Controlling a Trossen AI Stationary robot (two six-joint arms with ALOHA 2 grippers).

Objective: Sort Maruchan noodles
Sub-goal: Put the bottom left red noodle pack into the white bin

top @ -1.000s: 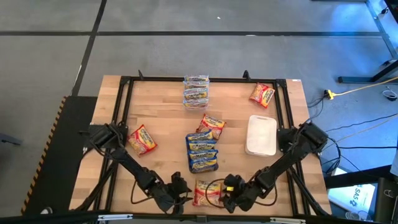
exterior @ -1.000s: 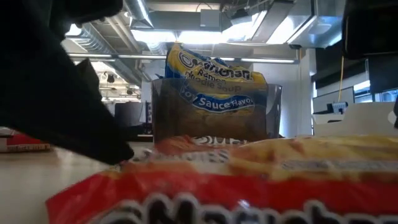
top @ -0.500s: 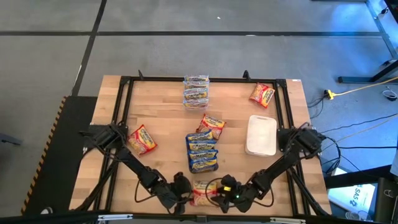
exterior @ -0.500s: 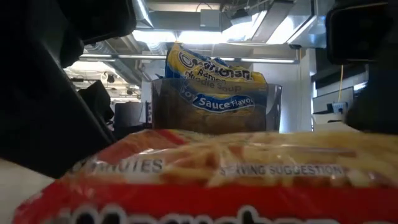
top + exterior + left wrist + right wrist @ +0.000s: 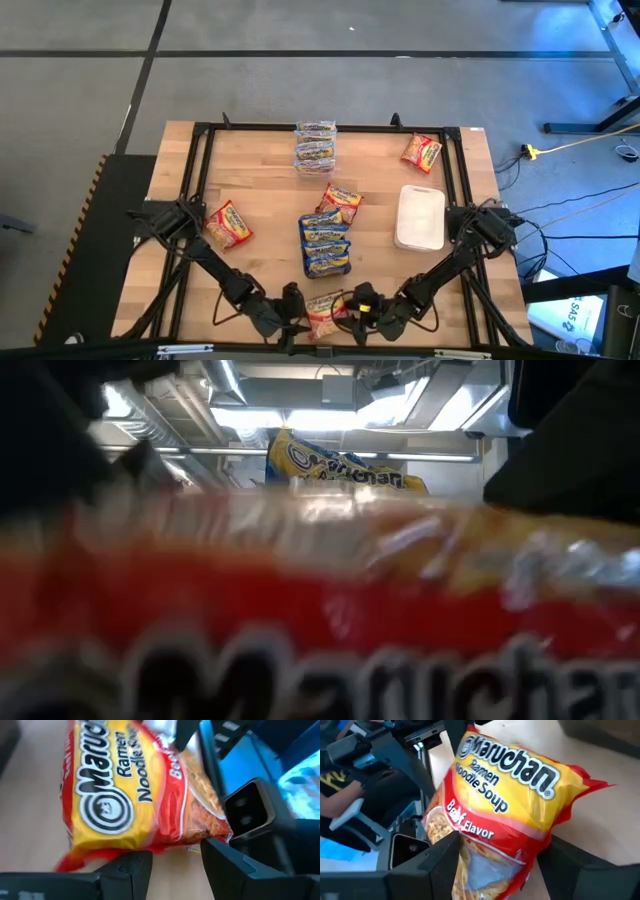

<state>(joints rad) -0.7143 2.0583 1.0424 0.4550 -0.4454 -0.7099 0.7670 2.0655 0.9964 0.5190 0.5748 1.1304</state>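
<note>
A crinkly yellow-and-red plastic packet of Maruchan beef-flavour ramen (image 5: 326, 312) sits at the near edge of the wooden counter (image 5: 260, 190), between the two arms, and fills most of the low view as a blurred red band. The left gripper (image 5: 293, 312) is just beside it on one side and the right gripper (image 5: 358, 305) on the other; in each wrist view the dark fingers stand apart with the packet's edge between or just ahead of them, but I cannot tell whether either pair actually presses on it. Just beyond this packet, mid-counter, lies a short stack of blue-banded noodle packets (image 5: 325, 245), with another red-banded packet (image 5: 341, 200) tilted just behind them. A clear plastic tub holding blue-banded packets (image 5: 315, 146) stands at the far edge. A lone red-banded packet (image 5: 229, 224) lies toward the left side, and another (image 5: 422, 152) at the far right corner. A white rectangular tray (image 5: 420, 217) rests near the right arm's base.
</note>
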